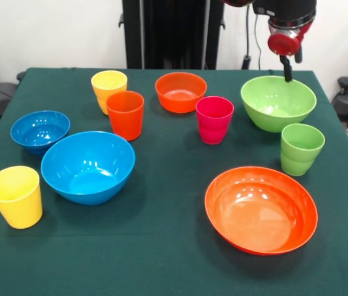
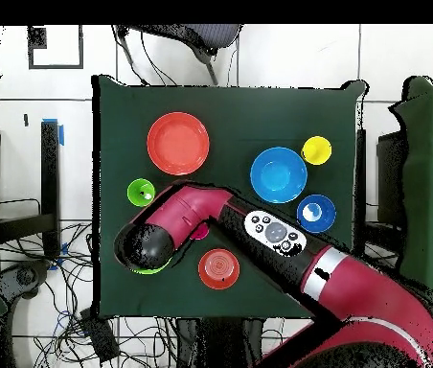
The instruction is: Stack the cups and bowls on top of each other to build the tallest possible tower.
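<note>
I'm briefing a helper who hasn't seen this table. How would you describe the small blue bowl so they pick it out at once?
In the front view, start at the green table's left side, where the large blue bowl sits. Just behind it and further left is the small blue bowl. It is the only other blue thing, clearly smaller than its neighbour, and wider and rounder than the yellow cup in front.

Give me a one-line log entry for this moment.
phase: approach | gripper: empty, over large lime green bowl | stacked: none | cups and bowls all separate on table
</note>
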